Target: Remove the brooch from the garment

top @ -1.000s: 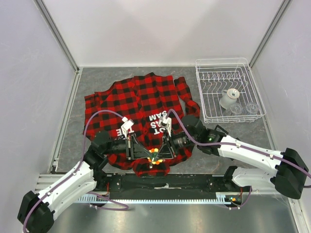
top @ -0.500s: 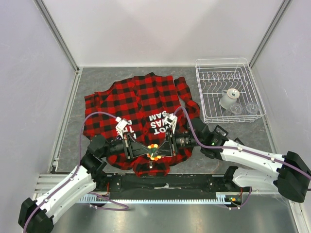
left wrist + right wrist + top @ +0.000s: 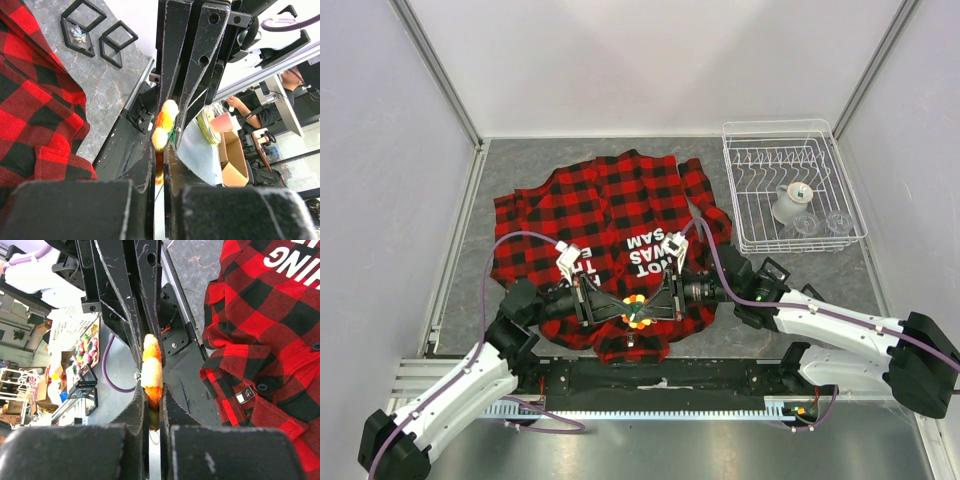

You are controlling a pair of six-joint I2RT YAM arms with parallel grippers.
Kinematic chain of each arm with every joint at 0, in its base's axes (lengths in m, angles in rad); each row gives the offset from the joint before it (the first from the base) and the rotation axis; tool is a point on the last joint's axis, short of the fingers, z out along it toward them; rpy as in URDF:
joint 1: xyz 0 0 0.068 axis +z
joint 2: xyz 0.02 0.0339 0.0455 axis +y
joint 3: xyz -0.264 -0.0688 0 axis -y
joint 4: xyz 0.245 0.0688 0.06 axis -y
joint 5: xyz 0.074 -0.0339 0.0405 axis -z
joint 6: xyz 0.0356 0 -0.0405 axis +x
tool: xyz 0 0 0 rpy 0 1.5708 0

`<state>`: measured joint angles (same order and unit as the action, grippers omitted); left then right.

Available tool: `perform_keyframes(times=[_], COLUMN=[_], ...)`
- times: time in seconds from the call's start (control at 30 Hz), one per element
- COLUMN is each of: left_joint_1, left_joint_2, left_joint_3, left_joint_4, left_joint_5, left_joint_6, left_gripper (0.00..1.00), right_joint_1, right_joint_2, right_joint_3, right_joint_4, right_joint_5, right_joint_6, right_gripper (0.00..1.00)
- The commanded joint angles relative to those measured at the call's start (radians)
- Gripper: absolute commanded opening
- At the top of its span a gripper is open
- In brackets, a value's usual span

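Both wrists have swung outward a little over the last second, and the brooch (image 3: 638, 315) has crept a short way up the garment (image 3: 600, 195), from the collar (image 3: 632, 345) toward the white lettering (image 3: 648, 252). Over the last half second hardly anything has shifted.

From where I stand, the left gripper (image 3: 626, 314) and the right gripper (image 3: 652, 312) meet nose to nose over the collar end of the garment, each with its fingers pinched down on the brooch from opposite sides. Both wrist cameras show the fluffy yellow and orange piece squeezed in the narrow slot between the fingers. No plaid cloth clings to it there, and the garment lies flat off to one side. I would judge the pin to be free, though its clasp is hidden, so I cannot be certain.

Two clamps on one tiny thing is the worry. If the arms draw apart or one twists while both hold tight, the brooch could bend or snap. If one lets go out of step, it could slip and drop back onto the garment or past its collar edge onto the black base rail (image 3: 660, 375). If the pin is in fact caught, any lift would drag the cloth up with it.

It is a round flower shape, its petals ringing the point where the grippers meet. A bit of green shows at its centre; which way its face points I cannot tell.
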<state>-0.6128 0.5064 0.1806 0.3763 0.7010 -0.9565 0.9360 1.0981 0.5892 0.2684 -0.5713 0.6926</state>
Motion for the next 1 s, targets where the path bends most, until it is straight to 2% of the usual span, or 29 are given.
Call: perform_keyframes(times=[0.0, 0.03, 0.13, 0.2, 0.33, 0.53, 0.77, 0.87, 0.97], left_joint_1=[-0.002, -0.002, -0.002, -0.002, -0.002, -0.002, -0.002, -0.002, -0.004], left_joint_2=[-0.045, -0.058, -0.135, -0.190, -0.218, -0.129, 0.033, 0.092, 0.118], left_joint_3=[0.014, 0.028, 0.049, 0.065, 0.054, 0.003, 0.007, -0.010, -0.017], left_joint_4=[-0.045, -0.068, -0.192, -0.299, -0.355, -0.234, -0.031, 0.108, 0.179], left_joint_5=[-0.011, -0.017, -0.047, -0.070, -0.046, 0.011, 0.075, 0.129, 0.170], left_joint_6=[-0.036, -0.034, -0.024, -0.013, -0.037, -0.062, -0.042, -0.085, -0.122], left_gripper=[0.16, 0.31, 0.52, 0.58, 0.83, 0.88, 0.88, 0.86, 0.84], right_joint_1=[-0.028, -0.031, -0.042, -0.049, -0.063, -0.066, -0.065, -0.065, -0.065], right_joint_2=[-0.024, -0.029, -0.037, -0.034, -0.012, 0.009, 0.022, 0.029, 0.037], right_joint_3=[-0.006, -0.006, 0.009, 0.018, 0.029, 0.055, 0.063, 0.063, 0.063], right_joint_4=[0.035, 0.029, -0.001, -0.015, -0.006, 0.023, 0.034, 0.034, 0.032], right_joint_5=[0.034, 0.034, 0.019, 0.022, 0.007, -0.007, -0.015, -0.010, -0.004], right_joint_6=[-0.057, -0.070, -0.120, -0.131, -0.137, -0.131, -0.128, -0.128, -0.134], right_gripper=[0.00, 0.00, 0.00, 0.00, 0.00, 0.00, 0.00, 0.00, 0.00])
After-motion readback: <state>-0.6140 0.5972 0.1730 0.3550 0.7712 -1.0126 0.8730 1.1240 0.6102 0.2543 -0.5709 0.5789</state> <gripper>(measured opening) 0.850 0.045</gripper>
